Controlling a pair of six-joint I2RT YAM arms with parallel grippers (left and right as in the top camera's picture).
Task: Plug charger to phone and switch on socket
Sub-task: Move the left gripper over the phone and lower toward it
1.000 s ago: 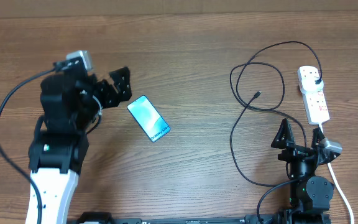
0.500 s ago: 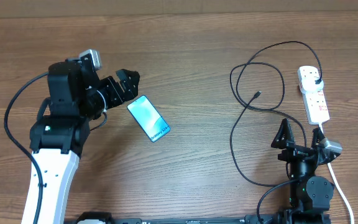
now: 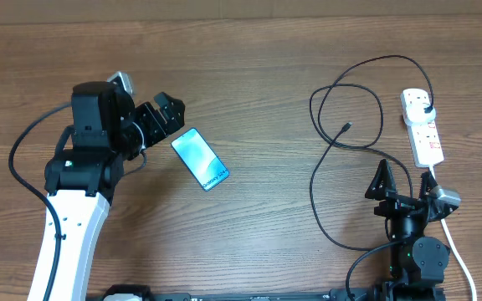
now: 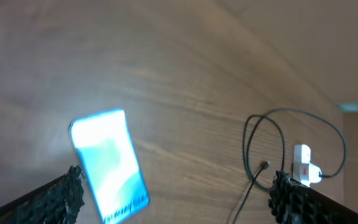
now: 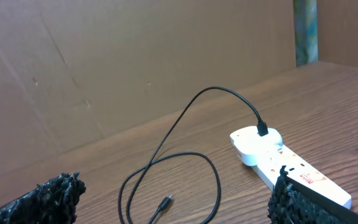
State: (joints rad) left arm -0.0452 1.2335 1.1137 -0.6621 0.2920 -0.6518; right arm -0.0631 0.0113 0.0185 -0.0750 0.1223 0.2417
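The phone (image 3: 200, 159) lies flat on the table, blue-teal screen up; it also shows in the left wrist view (image 4: 109, 163). My left gripper (image 3: 165, 115) is open well above and up-left of the phone, not touching it. The black charger cable (image 3: 329, 149) loops on the right, its connector tip (image 3: 345, 127) free on the table, its plug (image 3: 426, 109) in the far end of the white socket strip (image 3: 422, 127). In the right wrist view the tip (image 5: 165, 202), the plug (image 5: 261, 130) and the strip (image 5: 291, 168) show. My right gripper (image 3: 406, 181) is open and empty near the front edge.
The thick white cord (image 3: 460, 251) runs from the strip down the right side past my right arm. A brown cardboard wall (image 5: 104, 68) stands behind the table. The left arm's black cable (image 3: 19, 159) hangs at the far left.
My left arm has swung right and turned its open gripper toward the phone, but is still well above it. The right arm, cable and strip have not moved.
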